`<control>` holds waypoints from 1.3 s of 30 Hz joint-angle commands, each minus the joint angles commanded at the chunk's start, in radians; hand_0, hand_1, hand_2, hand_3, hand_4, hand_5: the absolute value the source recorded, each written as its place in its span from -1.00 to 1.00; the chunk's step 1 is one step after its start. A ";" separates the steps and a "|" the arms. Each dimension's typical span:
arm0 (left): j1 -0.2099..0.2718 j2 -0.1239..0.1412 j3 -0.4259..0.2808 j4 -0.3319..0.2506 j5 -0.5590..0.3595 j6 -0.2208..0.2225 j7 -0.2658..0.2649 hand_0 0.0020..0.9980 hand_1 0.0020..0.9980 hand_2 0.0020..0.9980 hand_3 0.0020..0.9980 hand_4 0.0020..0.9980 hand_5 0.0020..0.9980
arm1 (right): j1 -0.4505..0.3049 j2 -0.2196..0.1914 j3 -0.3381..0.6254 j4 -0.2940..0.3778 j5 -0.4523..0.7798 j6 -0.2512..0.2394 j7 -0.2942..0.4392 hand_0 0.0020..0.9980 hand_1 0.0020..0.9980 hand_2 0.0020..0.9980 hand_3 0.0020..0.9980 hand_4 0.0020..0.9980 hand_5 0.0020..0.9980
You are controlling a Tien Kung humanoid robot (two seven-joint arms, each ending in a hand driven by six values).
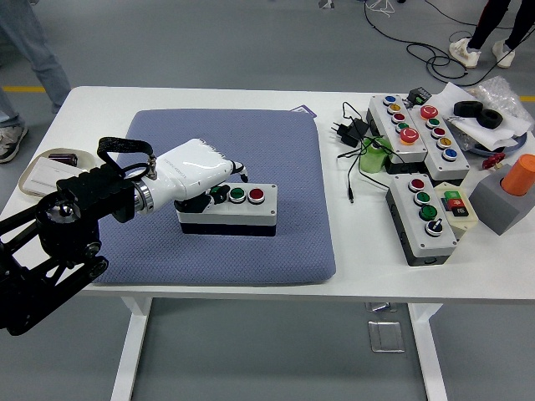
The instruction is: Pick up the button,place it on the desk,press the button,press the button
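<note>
The left hand (197, 172) is curling down onto the left end of the button box (227, 209), holding nothing and seemingly pressing there. The box is sitting on the blue mat (276, 150); further right, spare button boxes (422, 219) are lying untouched.

Robotics lab or workshop: white table (251, 280) crowded with button control boxes (422, 215), power adapter (349, 129), cables on grey floor (251, 42).
</note>
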 joint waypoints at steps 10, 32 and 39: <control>-0.001 -0.009 0.023 0.054 0.000 0.040 0.009 -0.90 -1.00 -0.99 0.45 -0.37 -1.00 | 0.003 -0.001 -0.004 0.000 0.000 -0.001 0.000 0.26 -0.05 0.08 0.16 -0.44 -0.96; -0.012 -0.011 0.071 0.083 0.000 0.026 0.007 -0.90 -1.00 -0.99 0.43 -0.40 -1.00 | 0.006 -0.002 -0.002 0.000 -0.004 0.000 0.000 0.26 -0.05 0.08 0.16 -0.44 -0.96; -0.020 -0.014 0.102 0.096 0.000 0.012 0.010 -0.90 -1.00 -0.99 0.42 -0.40 -1.00 | 0.007 -0.002 -0.001 0.000 -0.005 0.000 0.000 0.26 -0.05 0.08 0.16 -0.44 -0.96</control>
